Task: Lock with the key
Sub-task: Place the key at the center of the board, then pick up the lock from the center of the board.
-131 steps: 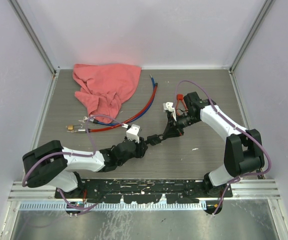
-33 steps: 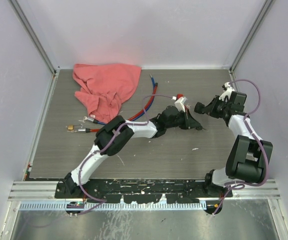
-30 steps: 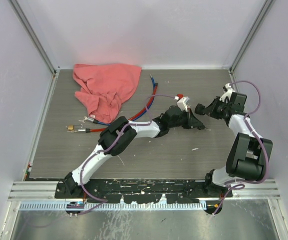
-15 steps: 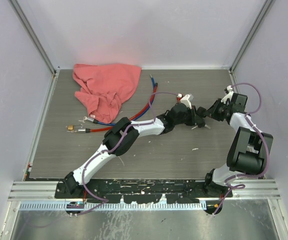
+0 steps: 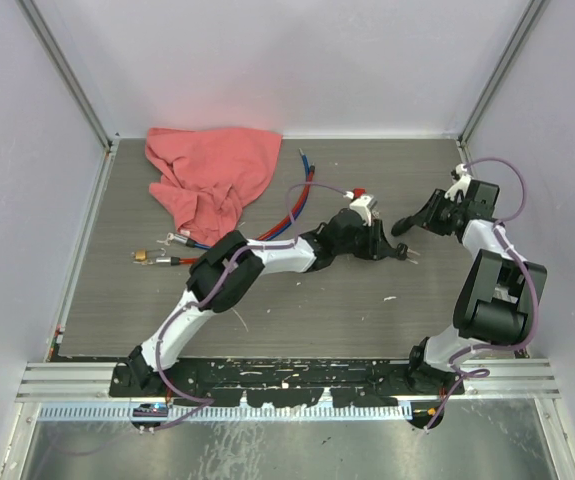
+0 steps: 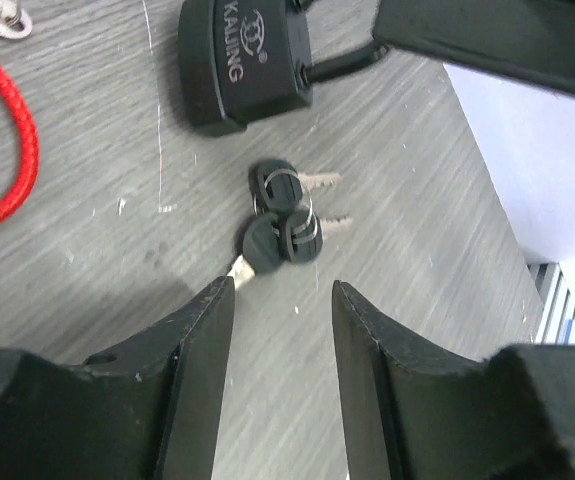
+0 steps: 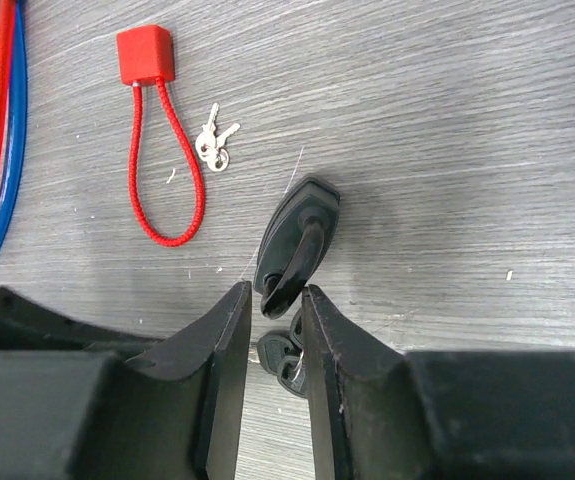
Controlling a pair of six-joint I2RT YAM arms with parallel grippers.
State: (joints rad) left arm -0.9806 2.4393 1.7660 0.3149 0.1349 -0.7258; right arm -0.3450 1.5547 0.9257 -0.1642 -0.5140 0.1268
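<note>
The black padlock (image 6: pixel 245 65) is held by its shackle in the right claw, just above the worktop (image 5: pixel 297 300), towards its right edge and about halfway between the far and near edges. Its bunch of black-headed keys (image 6: pixel 285 222) is just beside it and not in the lock. Half a second earlier the two claws were pressed close together over this spot; now they have drawn apart. The left claw (image 6: pixel 279 290) has backed off and stands open with nothing between its fingers, the keys lying loose just ahead of them. The right claw (image 7: pixel 275 295) has pulled back towards the right edge. Its gap is narrow and the end of the shackle sits in its mouth. The red cable lock (image 7: pixel 162 150) and its small silver keys (image 7: pixel 214 138) lie beyond the padlock. The pink cloth (image 5: pixel 212 180) in the far left corner and the red and blue cables (image 5: pixel 292 205) have not moved.
</note>
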